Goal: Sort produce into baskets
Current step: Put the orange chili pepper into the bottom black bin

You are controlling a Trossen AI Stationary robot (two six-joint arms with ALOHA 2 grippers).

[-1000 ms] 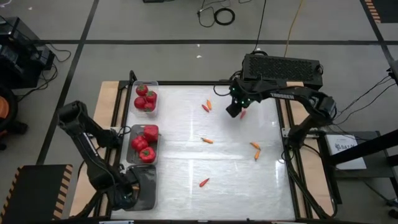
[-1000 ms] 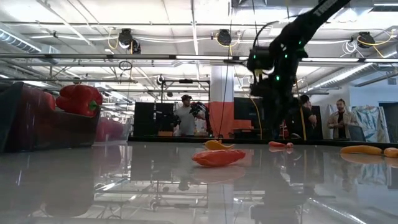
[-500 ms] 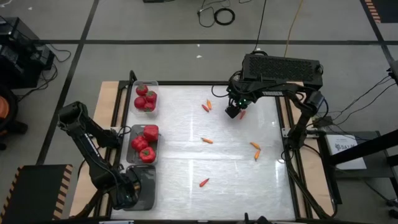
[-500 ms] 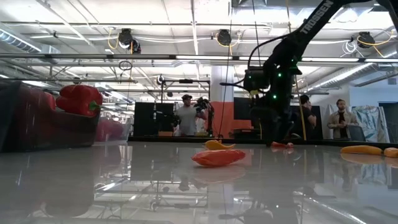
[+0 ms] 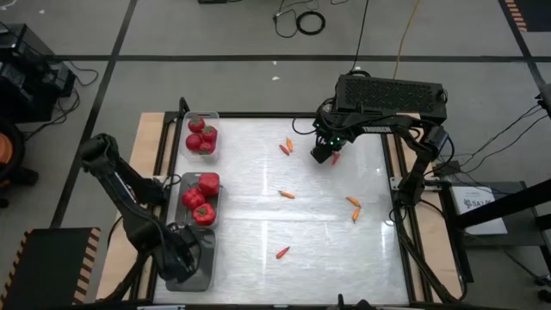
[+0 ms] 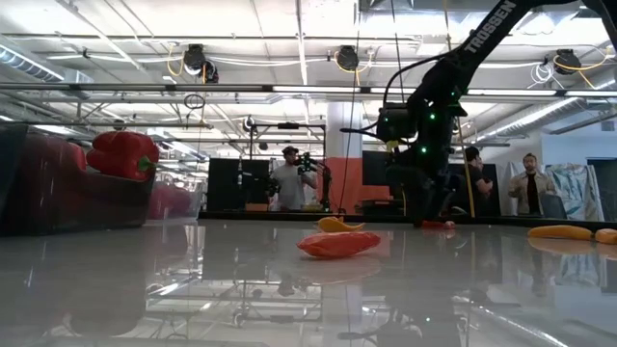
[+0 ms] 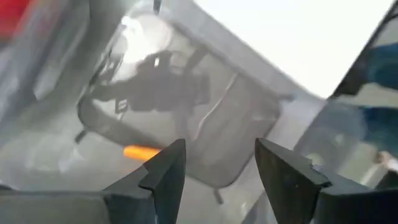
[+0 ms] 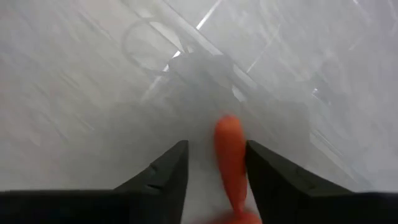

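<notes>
Right pincer [image 8: 214, 163] has dropped to straddle a red chili [image 8: 231, 158], fingers narrowing but not yet gripping, while the left pincer [image 7: 219, 163] opens over the nearest basket [image 5: 203, 263], an orange chili [image 7: 142, 151] released inside.

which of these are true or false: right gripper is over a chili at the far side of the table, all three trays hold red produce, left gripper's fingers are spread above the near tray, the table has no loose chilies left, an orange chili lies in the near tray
1. The right gripper is over a red chili at the table's far side. True.
2. All three trays hold red produce. False: the far tray and the middle tray hold red produce; the near tray shows none.
3. The left gripper has its fingers spread above the near tray. True.
4. No loose chilies remain on the table. False: several lie there, such as one near the front.
5. An orange chili lies in the near tray. True.
</notes>
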